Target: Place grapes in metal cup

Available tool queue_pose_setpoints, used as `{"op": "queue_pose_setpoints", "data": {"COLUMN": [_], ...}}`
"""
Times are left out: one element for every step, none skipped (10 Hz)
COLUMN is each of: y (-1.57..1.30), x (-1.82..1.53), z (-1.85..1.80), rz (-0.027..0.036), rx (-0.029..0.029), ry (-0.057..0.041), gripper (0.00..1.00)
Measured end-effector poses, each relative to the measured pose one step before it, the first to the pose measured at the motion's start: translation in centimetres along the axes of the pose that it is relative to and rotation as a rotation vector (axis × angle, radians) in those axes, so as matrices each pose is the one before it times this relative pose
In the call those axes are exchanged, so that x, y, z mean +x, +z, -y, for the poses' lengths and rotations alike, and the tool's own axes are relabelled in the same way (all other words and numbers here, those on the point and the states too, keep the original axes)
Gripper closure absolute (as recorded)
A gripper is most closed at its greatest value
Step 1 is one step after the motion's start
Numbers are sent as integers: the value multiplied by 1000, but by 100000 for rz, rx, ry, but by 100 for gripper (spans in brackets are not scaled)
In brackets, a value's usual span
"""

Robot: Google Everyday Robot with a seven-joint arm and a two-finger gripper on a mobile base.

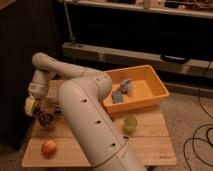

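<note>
The gripper [34, 108] hangs at the counter's left edge, right over the grapes [46, 119]. Its grip state, I cannot tell. An apple [48, 147] sits near the front-left corner

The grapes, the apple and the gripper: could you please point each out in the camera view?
grapes [46, 119], camera view, middle of the dark cluster.
apple [48, 147], camera view, its centre.
gripper [33, 108], camera view, at its fingertips, beside the grapes.

No legible text, label, brand or number appears; a faint mark near the wooden table's [150, 147] front right corner cannot be read. The gripper [33, 106] sits at the table's left edge.
</note>
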Motion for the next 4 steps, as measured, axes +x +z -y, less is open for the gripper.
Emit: {"op": "queue_pose_setpoints", "data": {"y": [-163, -247, -201, -93], "x": [-31, -68, -79, -55], "z": [-93, -190, -19, 85], "rz": [-120, 64, 95, 87], "rx": [-207, 43, -19, -144], "ry": [-153, -324, -98, -4], "gripper": [100, 100, 100, 100]}}
